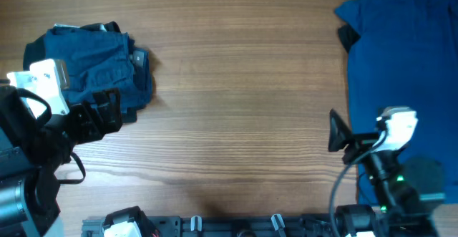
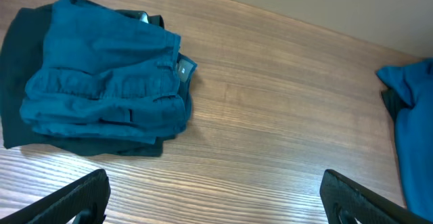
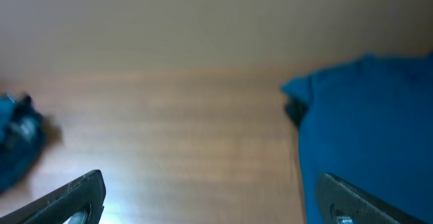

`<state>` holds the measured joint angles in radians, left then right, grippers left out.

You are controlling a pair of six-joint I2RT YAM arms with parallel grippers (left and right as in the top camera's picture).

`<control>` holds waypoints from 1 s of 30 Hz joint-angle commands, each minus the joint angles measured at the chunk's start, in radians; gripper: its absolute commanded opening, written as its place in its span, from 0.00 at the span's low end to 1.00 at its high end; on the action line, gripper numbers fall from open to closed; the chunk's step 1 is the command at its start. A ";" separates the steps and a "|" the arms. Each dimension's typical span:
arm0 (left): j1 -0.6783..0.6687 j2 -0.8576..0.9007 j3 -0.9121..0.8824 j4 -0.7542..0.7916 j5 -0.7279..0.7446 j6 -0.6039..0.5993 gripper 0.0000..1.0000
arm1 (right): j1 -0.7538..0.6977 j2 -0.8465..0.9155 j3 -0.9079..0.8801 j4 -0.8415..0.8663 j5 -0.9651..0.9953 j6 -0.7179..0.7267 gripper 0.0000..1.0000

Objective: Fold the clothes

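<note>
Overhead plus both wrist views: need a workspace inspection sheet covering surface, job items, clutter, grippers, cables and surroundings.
Surface: wooden tabletop, bare across the middle.
Job's things: dark blue shorts in a compact pile at the left, on a darker layer; bright blue garment spread at the right, with a black piece showing at its left edge.
Clutter: nothing seen.
Grippers: left gripper open, empty, beside the shorts; right gripper open, empty, at the blue garment's edge.
Cables: black cable loops along the right arm; another cable by the left arm.
Surroundings: arm base hardware along the near edge; plain wall behind the table.
</note>
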<state>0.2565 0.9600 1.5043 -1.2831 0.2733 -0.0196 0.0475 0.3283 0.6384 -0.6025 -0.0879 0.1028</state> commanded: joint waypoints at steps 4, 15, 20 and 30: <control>-0.005 -0.003 -0.004 0.003 -0.006 0.013 1.00 | -0.013 -0.227 -0.301 0.113 0.012 -0.012 1.00; -0.005 -0.003 -0.004 0.003 -0.006 0.013 1.00 | -0.012 -0.325 -0.555 0.408 0.010 0.117 1.00; -0.005 -0.003 -0.004 0.003 -0.006 0.013 1.00 | -0.013 -0.321 -0.555 0.408 0.010 0.117 0.99; -0.005 -0.003 -0.004 0.003 -0.006 0.013 1.00 | -0.013 -0.321 -0.555 0.408 0.010 0.117 0.99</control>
<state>0.2565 0.9600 1.5043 -1.2835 0.2733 -0.0196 0.0399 0.0193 0.0860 -0.2005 -0.0849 0.2085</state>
